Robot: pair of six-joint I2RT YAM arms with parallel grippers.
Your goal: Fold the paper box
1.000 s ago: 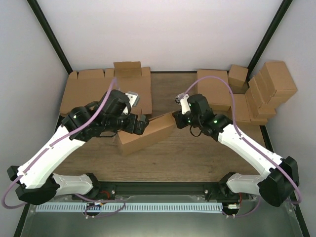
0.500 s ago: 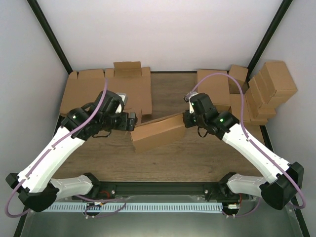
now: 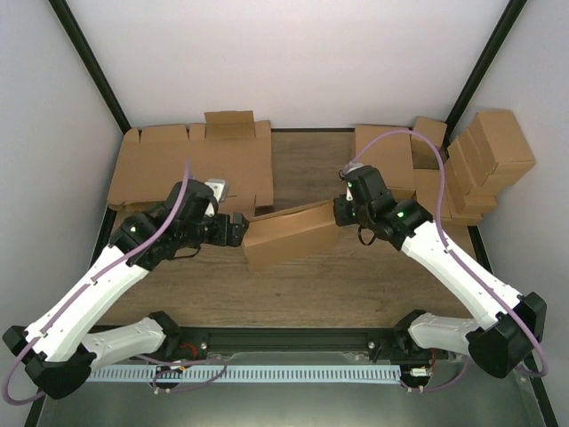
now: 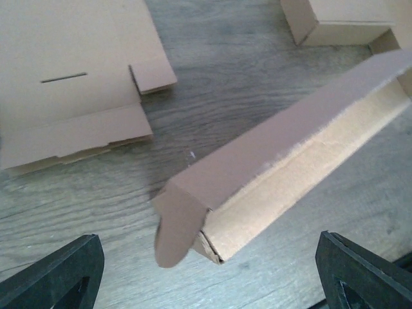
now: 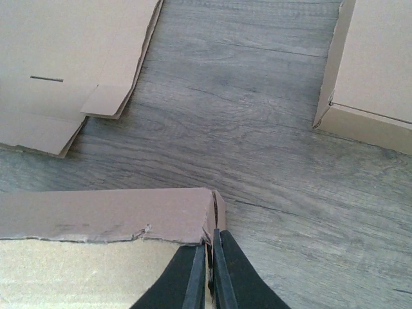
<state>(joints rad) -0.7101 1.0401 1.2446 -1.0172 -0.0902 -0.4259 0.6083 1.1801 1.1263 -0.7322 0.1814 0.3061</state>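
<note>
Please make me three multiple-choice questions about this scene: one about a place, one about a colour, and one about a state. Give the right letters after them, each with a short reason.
1. Where on the table does the pile of flat cardboard blanks lie?
A) far left
B) near right
C) near middle

2. What colour are the two long cables?
A) green
B) purple
C) orange

3. How does the left tool stand?
A) shut on a blank
B) shut on nothing
C) open, not gripping the paper box

Answers:
1 A: the blanks fill the far left corner.
2 B: both cables look purple.
3 C: its fingers stand wide apart, clear of the box's end.
</note>
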